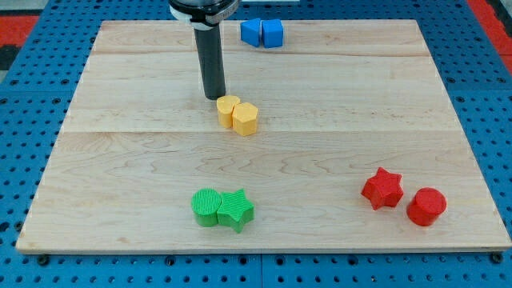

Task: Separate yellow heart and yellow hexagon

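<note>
Near the frame's upper centre, my tip (214, 97) sits just upper-left of the yellow heart block (228, 108), which touches the yellow hexagon block (246, 118) to its right. Both rest on the pale wooden board (120, 160).

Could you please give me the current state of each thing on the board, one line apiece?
my tip: on the board, just up-left of the yellow pair.
yellow heart: touching the yellow hexagon, not yet separated.
yellow hexagon: against the heart's right side.
blue blocks: paired at the view's top edge.
green blocks: touching, near the view's bottom.
red star: beside the red cylinder, small gap between.
</note>
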Tool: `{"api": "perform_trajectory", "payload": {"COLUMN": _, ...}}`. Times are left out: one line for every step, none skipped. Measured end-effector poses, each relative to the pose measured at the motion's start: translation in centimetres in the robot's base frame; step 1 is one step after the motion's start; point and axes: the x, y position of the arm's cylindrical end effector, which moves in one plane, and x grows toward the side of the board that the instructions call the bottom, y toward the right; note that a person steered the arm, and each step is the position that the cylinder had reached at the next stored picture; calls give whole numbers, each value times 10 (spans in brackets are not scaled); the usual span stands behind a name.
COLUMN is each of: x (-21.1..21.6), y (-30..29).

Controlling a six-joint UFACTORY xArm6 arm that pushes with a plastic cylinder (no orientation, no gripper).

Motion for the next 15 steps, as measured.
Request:
{"api": "perform_trajectory", "payload": {"x": -1, "y": 0}}
{"api": "perform_trajectory", "payload": {"x": -1, "y": 0}}
{"api": "perform_trajectory", "payload": {"x": 3, "y": 0}}
{"api": "perform_trajectory", "payload": {"x": 3, "y": 0}}
{"api": "perform_trajectory", "payload": {"x": -1, "y": 0}}
{"api": "perform_trajectory", "payload": {"x": -5, "y": -7}}
{"api": "perform_trajectory", "payload": {"x": -4, "y": 26}}
{"api": "perform_trajectory", "payload": {"x": -3, "y": 108}}
{"api": "perform_trajectory", "payload": {"x": 83, "y": 161}}
{"api": "perform_trajectory", "payload": {"x": 82, "y": 117}}
{"api": "perform_trajectory", "payload": {"x": 45, "y": 76}}
{"api": "perform_trajectory", "payload": {"x": 23, "y": 40}}
{"api": "perform_trajectory", "payload": {"x": 25, "y": 40}}
{"api": "perform_trajectory", "payload": {"x": 30, "y": 40}}
{"api": "perform_trajectory", "payload": {"x": 28, "y": 31}}
